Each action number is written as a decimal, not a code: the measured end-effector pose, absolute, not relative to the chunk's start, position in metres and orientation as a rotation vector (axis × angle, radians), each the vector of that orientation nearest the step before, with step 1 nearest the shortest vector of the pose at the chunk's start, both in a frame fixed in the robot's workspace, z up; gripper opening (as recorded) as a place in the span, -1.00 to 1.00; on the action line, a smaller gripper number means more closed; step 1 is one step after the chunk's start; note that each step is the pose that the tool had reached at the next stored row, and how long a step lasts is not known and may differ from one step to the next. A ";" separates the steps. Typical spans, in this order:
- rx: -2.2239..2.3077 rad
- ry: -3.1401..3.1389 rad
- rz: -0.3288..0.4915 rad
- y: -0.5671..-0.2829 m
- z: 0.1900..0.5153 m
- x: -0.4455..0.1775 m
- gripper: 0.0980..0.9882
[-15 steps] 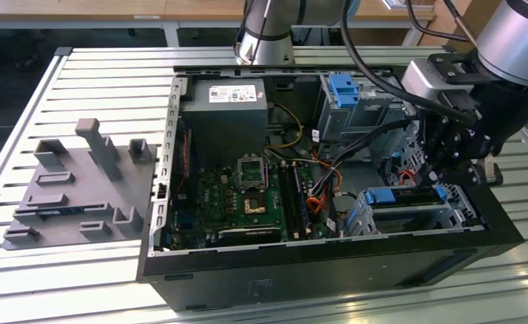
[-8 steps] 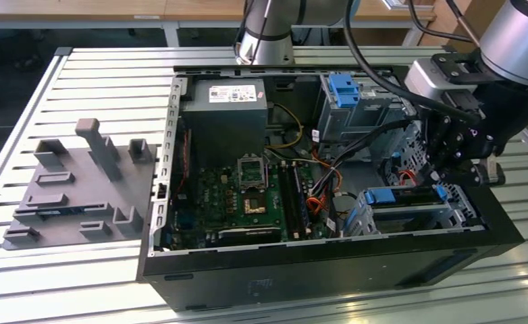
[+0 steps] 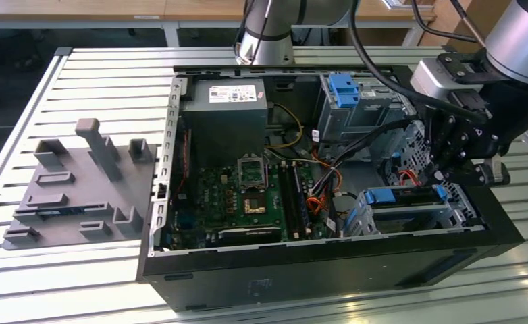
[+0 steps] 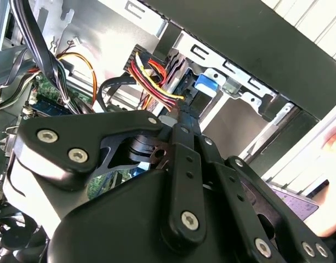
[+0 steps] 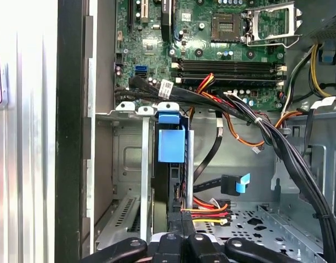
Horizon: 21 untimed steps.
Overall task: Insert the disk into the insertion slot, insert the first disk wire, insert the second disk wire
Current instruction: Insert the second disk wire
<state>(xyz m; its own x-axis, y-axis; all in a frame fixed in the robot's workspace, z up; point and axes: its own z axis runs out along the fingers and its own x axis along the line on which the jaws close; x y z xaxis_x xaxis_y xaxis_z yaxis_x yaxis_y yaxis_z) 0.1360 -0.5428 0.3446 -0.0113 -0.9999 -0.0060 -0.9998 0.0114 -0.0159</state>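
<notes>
While beside the disk (image 5: pixel 171 145) in the insertion slot (image 5: pixel 129 164), tool (image 5: pixel 183 219) tight on 1 disk wire (image 5: pixel 209 211).

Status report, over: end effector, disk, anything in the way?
End effector shut on wire, beside disk. Disk seated in slot. Cable bundle runs close by, seems not blocking.

There is one table (image 3: pixel 93 67), one open case (image 3: pixel 336 270), one grey fixture (image 3: pixel 75 196), one arm (image 3: pixel 269 30) and one gripper (image 3: pixel 446 181). The case holds one motherboard (image 3: pixel 246 196), one power supply (image 3: pixel 223 125), one tall bay (image 3: pixel 354 111), one slot (image 3: pixel 417 219), one disk (image 3: pixel 408 196) and several red, orange and yellow wires (image 5: pixel 211 211).
</notes>
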 end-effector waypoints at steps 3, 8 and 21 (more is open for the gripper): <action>-2.198 2.223 -0.011 -0.543 0.345 0.136 -0.98; -2.198 2.223 -0.011 -0.543 0.360 0.134 -0.98; -2.191 2.216 0.004 -0.539 0.362 0.101 -0.98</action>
